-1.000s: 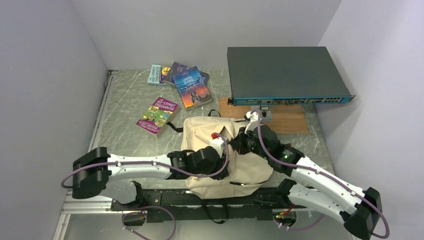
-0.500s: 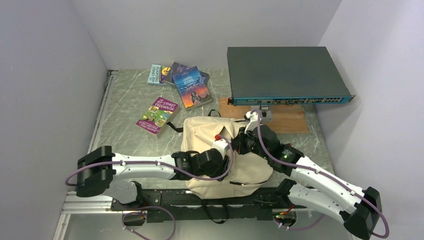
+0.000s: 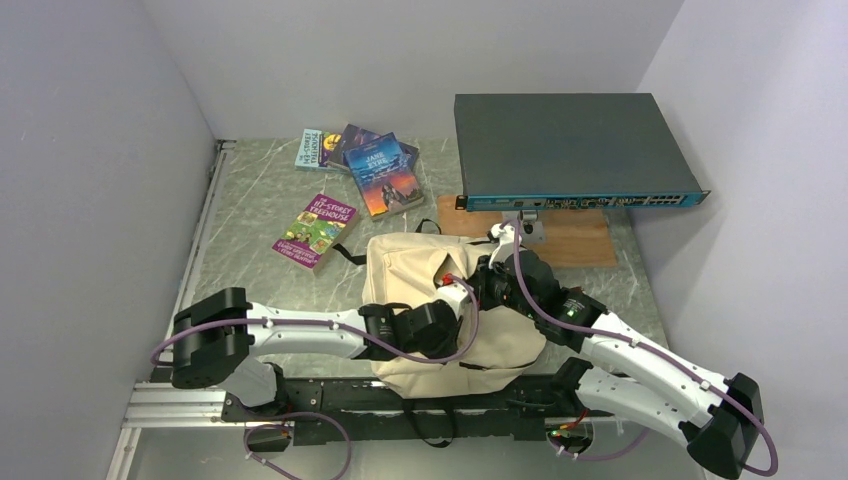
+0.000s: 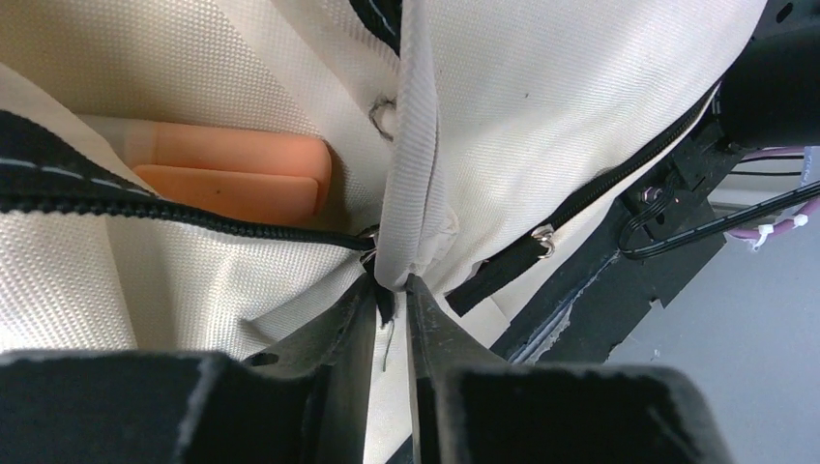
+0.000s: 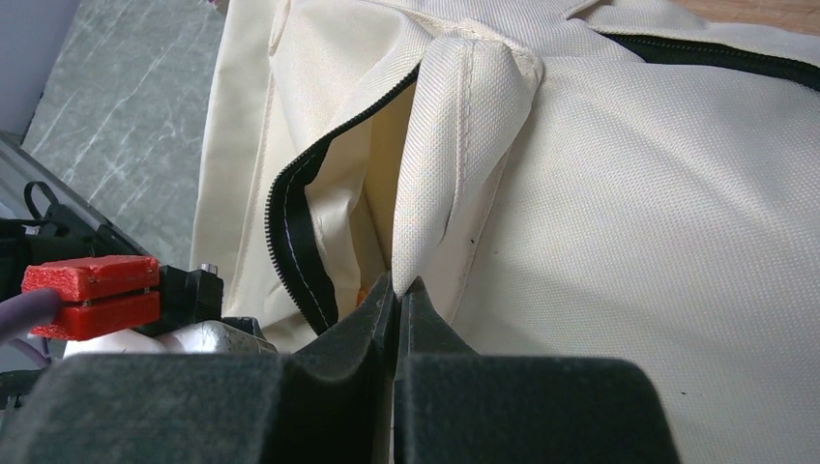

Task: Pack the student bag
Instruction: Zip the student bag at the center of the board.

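Observation:
The cream-beige student bag lies on the table between my two arms, its main zipper partly open. My left gripper is closing on the black zipper pull, right beside a white webbing strap. An orange object shows inside the opening. My right gripper is shut on a raised fold of bag fabric at the edge of the opening, next to the black zipper teeth. The two grippers are close together over the bag.
Several paperback books lie behind the bag: a green and purple one, a blue one and others at the back. A dark flat network switch stands on a wooden board at the back right.
My left arm has moved to the right, lowering and turning its gripper at the bag's opening. The right arm has held still.

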